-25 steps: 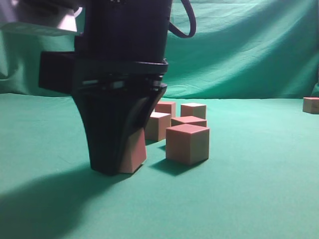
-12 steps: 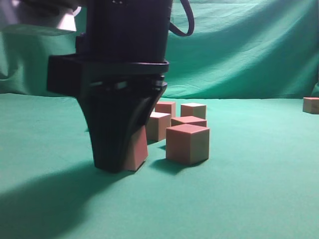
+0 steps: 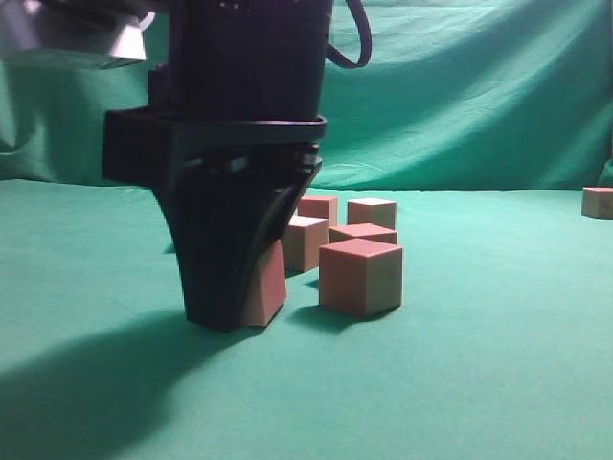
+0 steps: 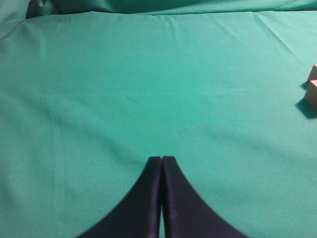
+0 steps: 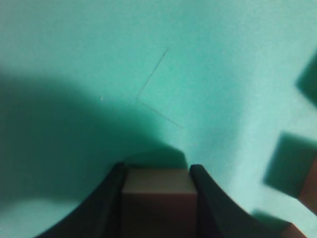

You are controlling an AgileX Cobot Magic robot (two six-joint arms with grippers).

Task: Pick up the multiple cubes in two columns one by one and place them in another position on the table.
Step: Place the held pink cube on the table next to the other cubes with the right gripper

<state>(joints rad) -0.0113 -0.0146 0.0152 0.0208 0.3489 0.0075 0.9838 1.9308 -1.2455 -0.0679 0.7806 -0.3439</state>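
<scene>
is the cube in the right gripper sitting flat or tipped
Tipped: in the exterior view the cube leans between the right gripper fingers, its edges slanted against the table.

Draped, creased green backdrop cloth (image 3: pixel 479 96)

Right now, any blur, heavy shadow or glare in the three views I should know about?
Exterior view: sharp enough; the right gripper fills the foreground as a near-featureless black mass, casting a broad shadow on the table to its lower left. Left wrist view: evenly lit, crisp, no glare. Right wrist view: soft, out of focus; dark shadow covers the left half; the held cube reads dim.
</scene>
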